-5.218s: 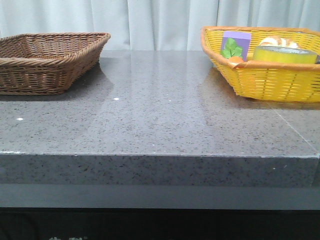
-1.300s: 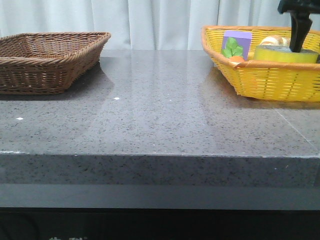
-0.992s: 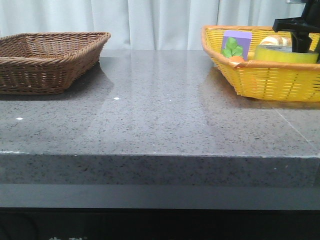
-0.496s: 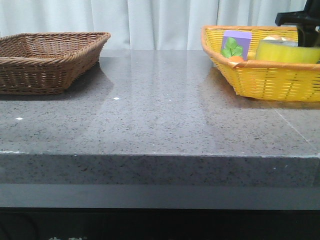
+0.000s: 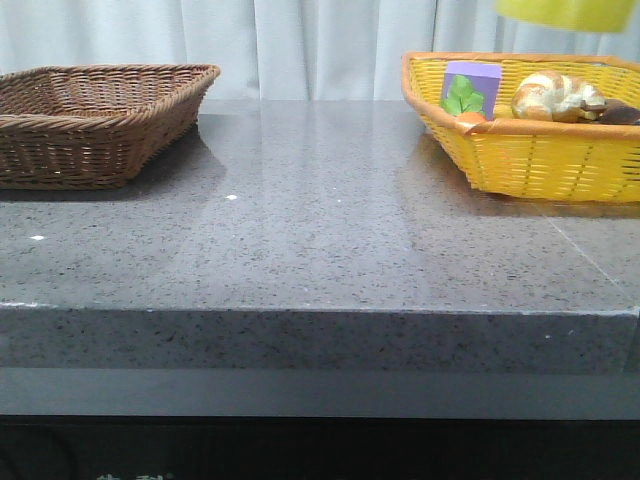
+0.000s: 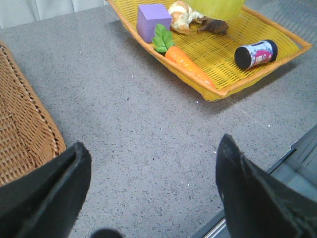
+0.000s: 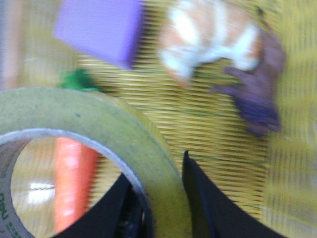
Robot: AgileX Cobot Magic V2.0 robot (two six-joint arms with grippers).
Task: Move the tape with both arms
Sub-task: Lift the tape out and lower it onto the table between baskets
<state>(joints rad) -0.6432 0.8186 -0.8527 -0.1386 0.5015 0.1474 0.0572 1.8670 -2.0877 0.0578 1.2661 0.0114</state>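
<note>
Front view: the tape (image 5: 565, 12) hangs in the air above the yellow basket (image 5: 530, 160), which sits on the desk (image 5: 320, 250). Left wrist view: the left tool (image 6: 151, 191) is spread wide over the desk beside the yellow basket. Right wrist view: the right tool (image 7: 159, 198) pinches the tape's (image 7: 99, 129) wall above the yellow basket (image 7: 218, 148).
</note>
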